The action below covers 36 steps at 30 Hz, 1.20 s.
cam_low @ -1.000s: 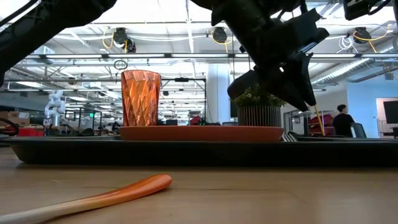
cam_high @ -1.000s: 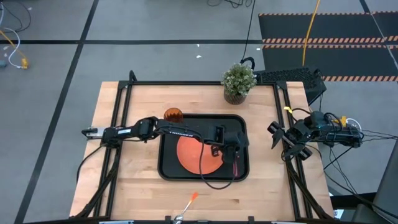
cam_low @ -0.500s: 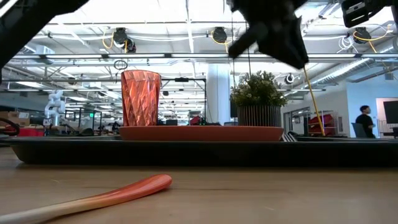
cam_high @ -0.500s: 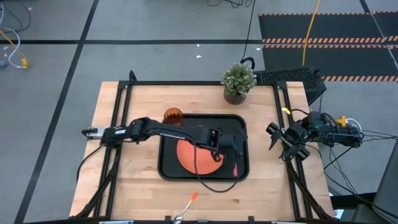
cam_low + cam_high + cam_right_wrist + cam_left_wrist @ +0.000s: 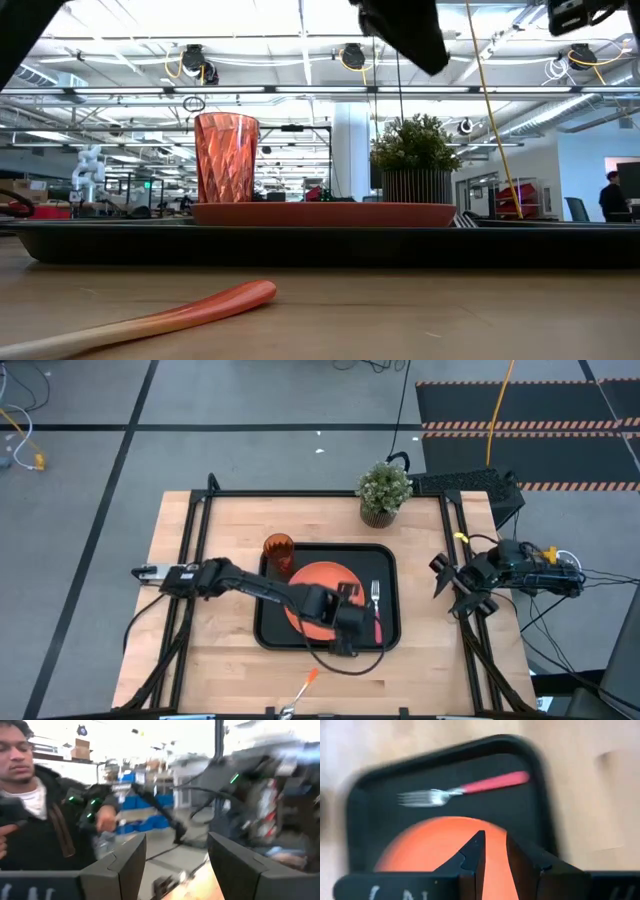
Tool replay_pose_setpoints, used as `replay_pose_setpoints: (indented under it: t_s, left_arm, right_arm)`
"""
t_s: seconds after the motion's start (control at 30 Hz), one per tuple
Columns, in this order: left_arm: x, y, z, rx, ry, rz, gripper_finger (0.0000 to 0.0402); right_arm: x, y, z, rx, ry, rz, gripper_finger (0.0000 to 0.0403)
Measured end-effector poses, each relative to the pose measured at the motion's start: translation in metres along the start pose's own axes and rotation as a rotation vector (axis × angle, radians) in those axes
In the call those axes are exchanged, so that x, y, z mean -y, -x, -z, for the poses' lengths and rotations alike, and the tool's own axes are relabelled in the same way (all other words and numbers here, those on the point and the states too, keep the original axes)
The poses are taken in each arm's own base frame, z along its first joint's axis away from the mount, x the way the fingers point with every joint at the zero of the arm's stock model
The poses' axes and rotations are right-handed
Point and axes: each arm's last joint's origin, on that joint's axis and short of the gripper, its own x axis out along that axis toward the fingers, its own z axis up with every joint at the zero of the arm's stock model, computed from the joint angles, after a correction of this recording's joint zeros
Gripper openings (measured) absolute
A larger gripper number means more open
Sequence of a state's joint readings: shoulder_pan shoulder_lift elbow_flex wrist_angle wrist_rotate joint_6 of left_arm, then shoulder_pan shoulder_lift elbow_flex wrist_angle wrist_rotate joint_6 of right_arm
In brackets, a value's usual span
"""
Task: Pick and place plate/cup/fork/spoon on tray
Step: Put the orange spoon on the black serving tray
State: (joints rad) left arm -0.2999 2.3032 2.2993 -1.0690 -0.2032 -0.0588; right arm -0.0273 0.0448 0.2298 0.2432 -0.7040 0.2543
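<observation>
The black tray (image 5: 272, 632) lies mid-table. The orange plate (image 5: 318, 582) rests flat in it. The amber cup (image 5: 279, 549) stands upright at the tray's far left corner and also shows in the low view (image 5: 226, 156). The fork (image 5: 377, 610) lies flat on the tray right of the plate, tines toward the far edge, and also shows in the left wrist view (image 5: 465, 790). The spoon (image 5: 303, 688) lies on the table near the front edge. My left gripper (image 5: 495, 851) hovers over the plate's near right part, narrowly open and empty. My right gripper (image 5: 177, 855) waits open at the table's right edge.
A potted green plant (image 5: 384, 491) stands at the table's far edge. Black frame rails (image 5: 196, 530) run along the table's sides. Bare wood lies left of the tray and in front of it. A person (image 5: 30, 800) shows beyond the table in the right wrist view.
My left gripper has risen from the fork's place at the tray's right side and drawn back toward the near left, over the plate. The fork stays flat on the tray and now shows whole.
</observation>
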Motion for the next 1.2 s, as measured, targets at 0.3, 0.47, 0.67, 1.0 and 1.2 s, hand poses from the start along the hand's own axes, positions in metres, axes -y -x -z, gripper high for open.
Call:
replay_pose_setpoints:
  t_s: [0.3, 0.47, 0.67, 1.0, 1.2]
  left_arm:
    - [0.048, 0.010, 0.004, -0.071, 0.706, 0.175, 0.0081]
    - [0.089, 0.021, 0.013, -0.152, 0.836, 0.250, 0.0081]
    - [0.130, 0.032, 0.025, -0.175, 1.011, 0.237, 0.0081]
    - [0.198, 0.032, 0.055, -0.233, 1.208, 0.296, 0.0081]
    - [0.223, 0.001, 0.086, -0.281, 1.302, 0.284, 0.0081]
  right_arm:
    - [0.007, 0.003, -0.015, 0.191, 0.211, 0.380, 0.0203]
    - [0.011, 0.005, -0.016, 0.220, 0.211, 0.526, 0.0203]
    - [0.011, 0.005, -0.016, 0.235, 0.142, 0.532, 0.0203]
    - [0.011, 0.003, -0.008, 0.172, -0.028, 0.414, 0.0203]
    - [0.009, 0.002, -0.006, 0.145, -0.116, 0.349, 0.0203]
